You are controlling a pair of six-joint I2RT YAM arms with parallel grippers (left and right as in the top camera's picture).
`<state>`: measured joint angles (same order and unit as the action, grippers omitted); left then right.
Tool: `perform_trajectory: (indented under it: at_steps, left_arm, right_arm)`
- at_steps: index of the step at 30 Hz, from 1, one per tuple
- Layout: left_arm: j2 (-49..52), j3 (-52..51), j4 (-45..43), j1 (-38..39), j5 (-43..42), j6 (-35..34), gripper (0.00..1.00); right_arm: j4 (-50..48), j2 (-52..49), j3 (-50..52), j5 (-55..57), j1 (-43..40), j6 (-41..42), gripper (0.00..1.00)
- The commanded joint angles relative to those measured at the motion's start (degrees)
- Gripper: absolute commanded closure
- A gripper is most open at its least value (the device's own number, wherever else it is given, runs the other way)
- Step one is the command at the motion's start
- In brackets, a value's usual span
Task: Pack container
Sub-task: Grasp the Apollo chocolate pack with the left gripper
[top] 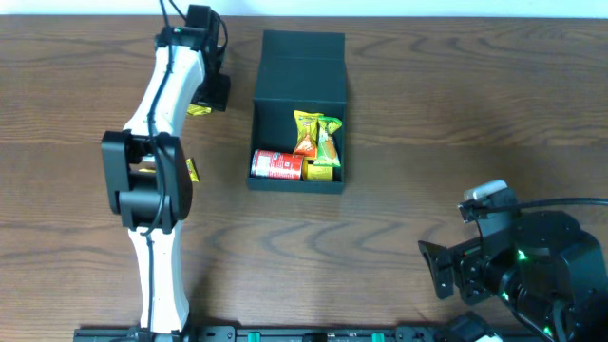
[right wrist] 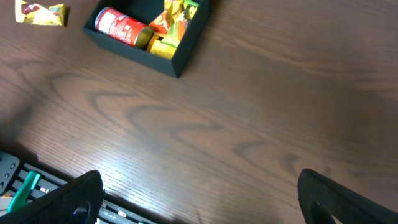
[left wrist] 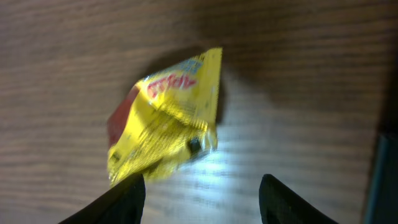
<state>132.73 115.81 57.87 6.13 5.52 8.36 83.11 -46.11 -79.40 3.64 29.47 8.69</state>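
Container (top: 302,59), one; can (top: 276,165), one

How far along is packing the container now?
Done: a red can and snack packets lie in the open container. In hand: the left gripper hangs open over a yellow packet. Left: that packet, a second packet beside the arm, and closing the lid.

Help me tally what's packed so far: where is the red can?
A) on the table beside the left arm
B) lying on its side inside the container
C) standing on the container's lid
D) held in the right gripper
B: the red can lies on its side inside the container, next to the snack packets.
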Motion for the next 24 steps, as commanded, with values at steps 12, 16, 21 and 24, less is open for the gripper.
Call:
perform_trajectory:
  at_steps: [12,16,21,24]
  left_arm:
    - [1.2,-0.3,-10.3,0.2,5.4,6.5,0.34]
    - [2.3,-0.3,-9.5,-0.2,5.5,7.0,0.36]
    - [3.3,-0.4,-8.6,-0.2,5.5,8.3,0.37]
    - [3.8,-0.4,-8.0,-0.2,5.5,8.4,0.37]
  right_arm:
    - [0.2,-0.1,-0.5,0.0,-0.3,0.2,0.01]
    - [0.2,-0.1,-0.5,0.0,-0.3,0.2,0.01]
    - [0.2,-0.1,-0.5,0.0,-0.3,0.2,0.01]
    - [0.2,-0.1,-0.5,0.0,-0.3,-0.2,0.01]
